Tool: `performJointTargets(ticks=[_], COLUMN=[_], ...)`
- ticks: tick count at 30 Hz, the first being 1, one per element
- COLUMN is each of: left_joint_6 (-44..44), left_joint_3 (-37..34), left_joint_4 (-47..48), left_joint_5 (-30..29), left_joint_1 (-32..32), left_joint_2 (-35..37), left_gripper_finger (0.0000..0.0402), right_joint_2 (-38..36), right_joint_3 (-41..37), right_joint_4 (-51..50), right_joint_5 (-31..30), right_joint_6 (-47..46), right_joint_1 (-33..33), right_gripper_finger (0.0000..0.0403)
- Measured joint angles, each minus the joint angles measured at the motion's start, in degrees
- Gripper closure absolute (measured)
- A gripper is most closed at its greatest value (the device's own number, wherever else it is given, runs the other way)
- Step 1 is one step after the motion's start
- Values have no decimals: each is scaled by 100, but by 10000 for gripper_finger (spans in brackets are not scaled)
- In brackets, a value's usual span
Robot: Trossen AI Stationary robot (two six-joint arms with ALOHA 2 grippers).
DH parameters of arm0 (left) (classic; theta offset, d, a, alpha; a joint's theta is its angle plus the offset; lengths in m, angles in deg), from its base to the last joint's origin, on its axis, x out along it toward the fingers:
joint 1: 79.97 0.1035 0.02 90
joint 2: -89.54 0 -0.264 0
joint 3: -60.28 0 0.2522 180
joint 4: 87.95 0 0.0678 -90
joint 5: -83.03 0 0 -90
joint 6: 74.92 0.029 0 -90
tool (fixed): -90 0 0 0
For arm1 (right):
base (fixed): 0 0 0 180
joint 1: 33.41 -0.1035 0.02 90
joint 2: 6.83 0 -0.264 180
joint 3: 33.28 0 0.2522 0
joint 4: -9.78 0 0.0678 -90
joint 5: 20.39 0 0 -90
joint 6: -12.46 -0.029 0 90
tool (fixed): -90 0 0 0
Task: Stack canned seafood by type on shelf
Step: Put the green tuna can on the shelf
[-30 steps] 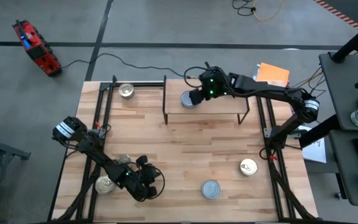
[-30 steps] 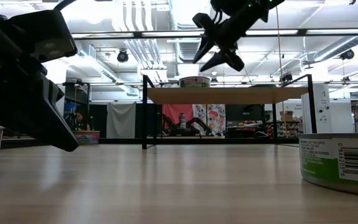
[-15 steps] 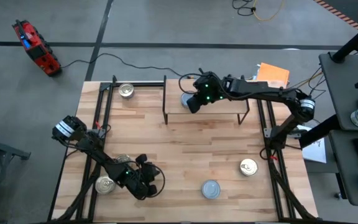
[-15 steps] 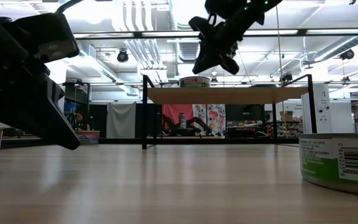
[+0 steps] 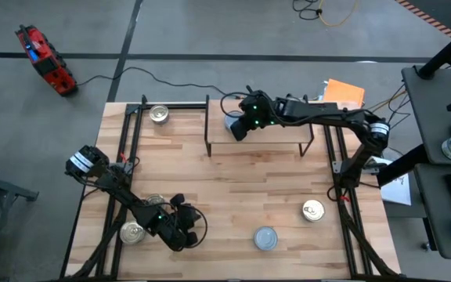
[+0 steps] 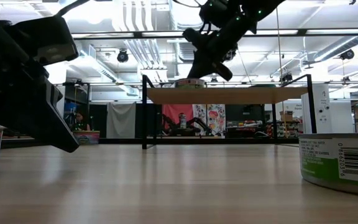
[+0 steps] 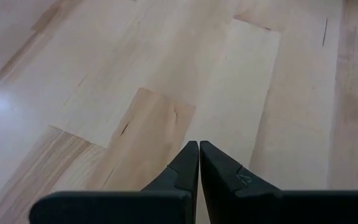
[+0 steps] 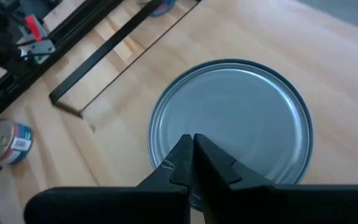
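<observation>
Currently, from my console, I read the tabletop (image 5: 233, 196) from its left side across. My left end effector (image 5: 196, 229) sits low near the front left of the tabletop, its fingers (image 7: 188, 163) pressed together with nothing between them, only bare wood ahead of it in the left wrist view. Just beside that arm lie two silver-topped tins, one (image 5: 133, 232) near the front left edge and another (image 5: 154, 202) partly hidden under the arm. A third silver-topped tin (image 5: 159, 114) stands alone at the far left corner. Further along, near the front middle, a pale blue-topped tin (image 5: 265, 238) rests on the wood, and to its right a silver-gold tin (image 5: 313, 210) sits well apart from it. At the back, the shelf (image 5: 276, 142) stands on its black legs. My right end effector (image 5: 236, 131) hovers over the left end of the shelf, fingers (image 8: 188, 158) pressed together and empty, right above a pale-topped tin (image 8: 241, 124) that sits on the shelf plank, as the low view shows, apart from the fingers.
</observation>
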Motion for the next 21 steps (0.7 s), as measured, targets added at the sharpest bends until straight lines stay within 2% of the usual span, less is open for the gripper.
performJointTargets(ticks=[9, 21], left_joint_6=[-64, -88], left_joint_3=[-2, -2], left_joint_4=[62, 86], left_joint_5=[7, 11], left_joint_1=[0, 7], left_joint_2=[11, 13], left_gripper_finger=[401, 401], right_joint_2=[76, 84], right_joint_3=[-7, -23], right_joint_4=[287, 481], right_joint_5=[-417, -434], right_joint_6=[217, 277], right_joint_1=[157, 501], right_gripper_finger=[394, 394])
